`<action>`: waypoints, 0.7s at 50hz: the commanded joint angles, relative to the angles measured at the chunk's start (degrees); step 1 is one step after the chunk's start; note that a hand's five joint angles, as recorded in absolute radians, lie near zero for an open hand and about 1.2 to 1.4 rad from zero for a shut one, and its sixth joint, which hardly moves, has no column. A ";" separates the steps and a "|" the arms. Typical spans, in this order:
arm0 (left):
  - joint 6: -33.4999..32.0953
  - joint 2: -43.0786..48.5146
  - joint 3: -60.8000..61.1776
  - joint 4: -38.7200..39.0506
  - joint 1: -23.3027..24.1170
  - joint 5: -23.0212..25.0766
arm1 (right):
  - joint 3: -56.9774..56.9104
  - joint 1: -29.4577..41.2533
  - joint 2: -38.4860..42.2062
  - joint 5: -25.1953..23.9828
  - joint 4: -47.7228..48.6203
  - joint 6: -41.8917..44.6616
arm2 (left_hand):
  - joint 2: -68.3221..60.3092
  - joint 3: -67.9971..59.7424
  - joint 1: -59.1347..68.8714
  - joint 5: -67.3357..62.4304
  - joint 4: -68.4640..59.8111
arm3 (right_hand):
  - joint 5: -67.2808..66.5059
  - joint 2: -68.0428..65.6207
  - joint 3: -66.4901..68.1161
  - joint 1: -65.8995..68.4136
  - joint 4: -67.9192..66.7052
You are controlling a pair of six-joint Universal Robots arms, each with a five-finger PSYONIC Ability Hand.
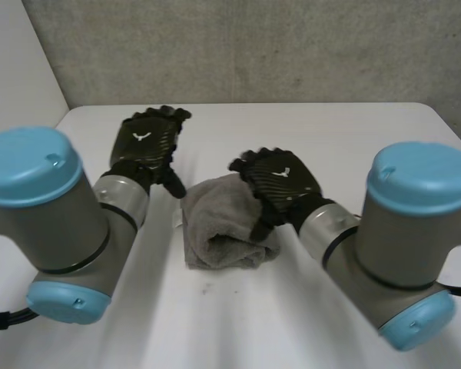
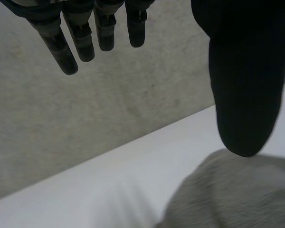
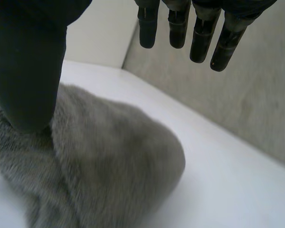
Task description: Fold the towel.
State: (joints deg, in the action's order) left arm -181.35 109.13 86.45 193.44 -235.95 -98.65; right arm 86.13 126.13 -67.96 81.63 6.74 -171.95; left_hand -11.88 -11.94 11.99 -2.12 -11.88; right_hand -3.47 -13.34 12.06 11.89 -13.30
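Note:
A grey towel (image 1: pixel 224 229) lies as a small folded bundle in the middle of the white table (image 1: pixel 346 138). My left hand (image 1: pixel 144 144) hovers beside its far left corner, fingers straight and nothing held. In the left wrist view the fingers (image 2: pixel 80 40) are spread apart from the thumb, and the towel (image 2: pixel 232 197) lies below the thumb tip. My right hand (image 1: pixel 283 183) is over the towel's right side. In the right wrist view its fingers (image 3: pixel 199 35) are straight, and the thumb (image 3: pixel 28 76) hovers over the towel (image 3: pixel 109 166).
A grey wall (image 1: pixel 253 46) stands behind the table's far edge. Bare tabletop (image 1: pixel 238 323) lies in front of the towel and to both sides. My two forearms (image 1: pixel 61 223) come in low from the near corners.

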 commanded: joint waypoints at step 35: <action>-7.26 14.81 -5.86 -6.40 4.44 -5.76 | -28.30 -5.54 21.22 -4.91 -16.15 4.87 | -1.19 -1.14 1.08 -0.95 -1.19 | 3.47 3.34 -2.06 -1.89 3.30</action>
State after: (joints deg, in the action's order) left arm -188.15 128.58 79.96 186.92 -231.60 -104.72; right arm 56.96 120.37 -40.31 74.10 -9.46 -169.76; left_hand -11.88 -11.84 11.97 -2.11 -11.86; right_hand -2.93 -13.34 12.06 11.85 -13.31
